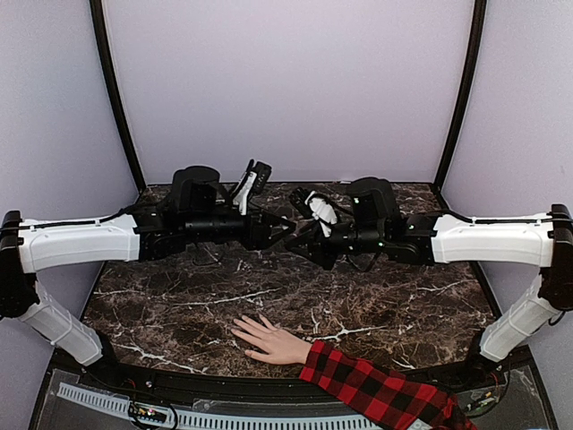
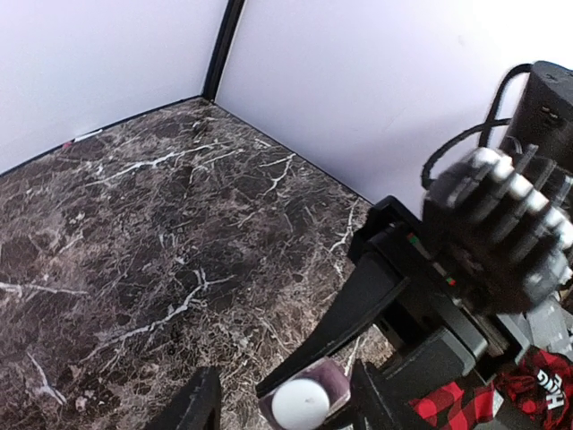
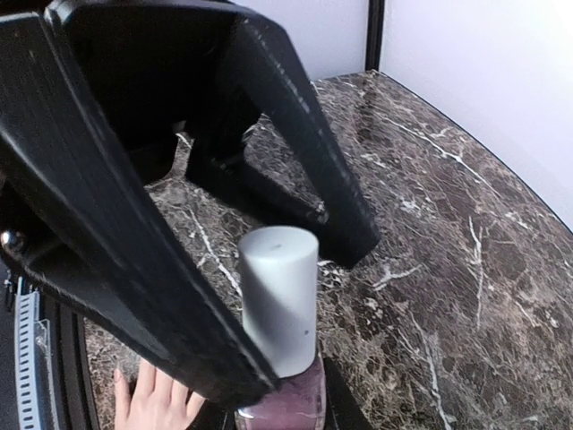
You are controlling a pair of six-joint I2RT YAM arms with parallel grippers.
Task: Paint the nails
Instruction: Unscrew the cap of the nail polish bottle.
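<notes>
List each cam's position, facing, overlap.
Top external: above and behind the robot, looking down on the marble table; both arms show, left hand and right hand meeting mid-table.
Left wrist: on the left arm, facing the right arm; own fingers at bottom.
Right wrist: looking down between own fingers.
Wrist views share the white-capped polish bottle.

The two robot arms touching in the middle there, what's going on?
The left arm and right arm meet above the marble table, at a small polish bottle with its white cap on. The left fingers sit either side of the cap and the right fingers grip the bottle. A pale hand in a plaid sleeve lies flat at the near edge, and nothing is touching it yet.
</notes>
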